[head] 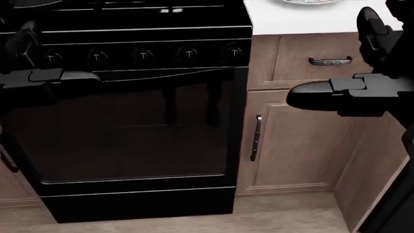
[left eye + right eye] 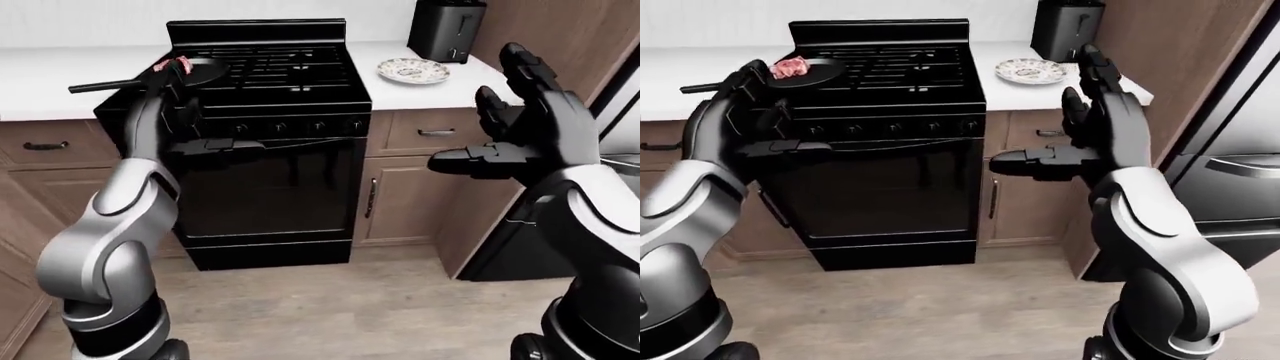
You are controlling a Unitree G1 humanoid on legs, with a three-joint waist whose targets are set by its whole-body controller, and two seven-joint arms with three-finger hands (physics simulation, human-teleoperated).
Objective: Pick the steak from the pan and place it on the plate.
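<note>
The pink steak (image 2: pixel 792 67) lies in a black pan (image 2: pixel 810 74) on the upper-left burner of the black stove (image 2: pixel 270 67), with the pan handle pointing left over the counter. A patterned plate (image 2: pixel 413 70) sits on the white counter to the right of the stove, beside a dark toaster. My left hand (image 2: pixel 775 112) is raised at the stove's left edge, just below the pan, open, thumb stretched right across the oven handle. My right hand (image 2: pixel 482 112) is held up open before the cabinet drawer, below and right of the plate, holding nothing.
The oven door (image 1: pixel 129 126) and knob row fill the head view. Wooden cabinets (image 1: pixel 297 136) flank the stove. A dark toaster (image 2: pixel 447 28) stands above the plate. A steel fridge (image 2: pixel 1230 150) and a wood panel close off the right. Wood floor lies below.
</note>
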